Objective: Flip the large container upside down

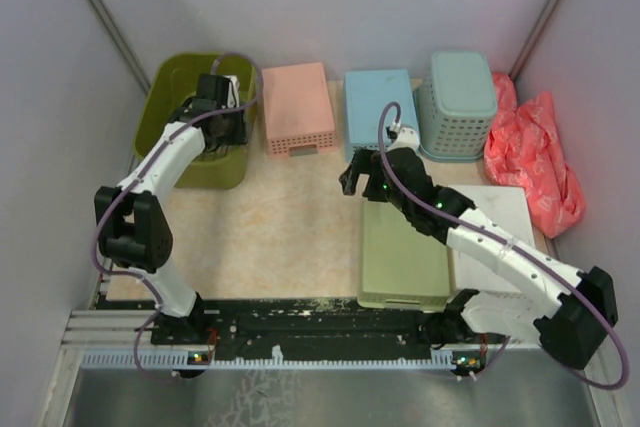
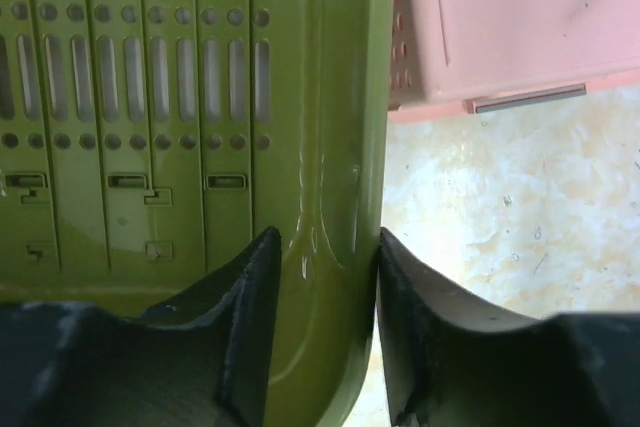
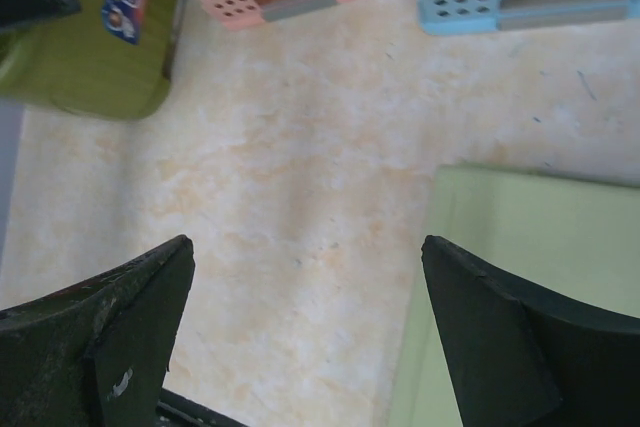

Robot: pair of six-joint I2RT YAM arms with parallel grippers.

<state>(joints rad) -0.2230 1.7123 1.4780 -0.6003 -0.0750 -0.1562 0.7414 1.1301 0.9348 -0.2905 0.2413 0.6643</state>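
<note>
Step in hand: grasp. My L gripper (image 2: 325,237) straddles the right wall of the olive-green tub (image 1: 160,117), jaws part-closed and flanking its rim on both sides. Tub stands upright, far left of table (image 1: 280,217). R gripper (image 3: 305,257) is wide open, empty. Next move, by my judgement: firm grip, lift, roll tub over.

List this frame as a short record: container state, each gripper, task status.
large container: upright, open side up, back left corner
left gripper: closing on its wall nearest the pink basket, one finger inside, one outside
right gripper: open, empty, over the table beside the light-green tray
task status: not yet flipped
</note>
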